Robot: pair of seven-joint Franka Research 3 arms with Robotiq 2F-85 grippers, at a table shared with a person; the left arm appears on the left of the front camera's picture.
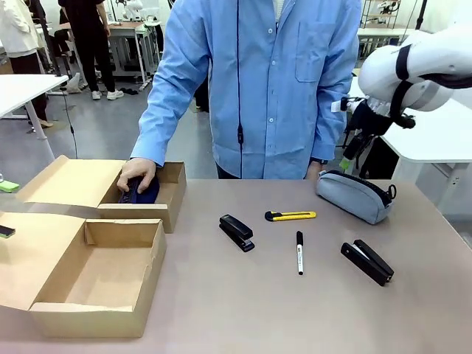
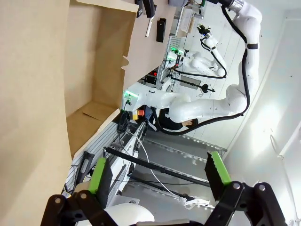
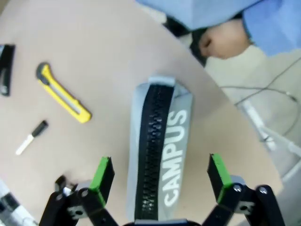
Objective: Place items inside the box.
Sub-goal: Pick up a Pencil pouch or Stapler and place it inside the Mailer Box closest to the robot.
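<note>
The grey-brown table top (image 1: 221, 295) has its widest bare stretch along the near edge and between the boxes and the stationery. On its left side sits an open brown cardboard box (image 1: 96, 310), flaps spread. A second open cardboard box (image 1: 173, 195) stands just behind it. There a person's hand (image 1: 136, 175) rests on a navy zip pencil case (image 1: 144, 193), inside that far box.

The grey zip pencil case (image 1: 354, 195) lies near the far right edge. The right gripper (image 1: 346, 164) hangs above it, jaws spread wide and holding nothing. The right wrist view shows the case's white "CAMPUS" print and black zip (unreadable from the front).

Well apart on open table lie one black stapler (image 1: 237, 232) mid-table, another black stapler (image 1: 367, 261) to the right, a yellow utility knife (image 1: 290, 216) and a black marker pen (image 1: 299, 252).

The left gripper (image 2: 158, 170) is also spread and empty, beside the cardboard, looking sideways at the white arm bases and a pale room.
</note>
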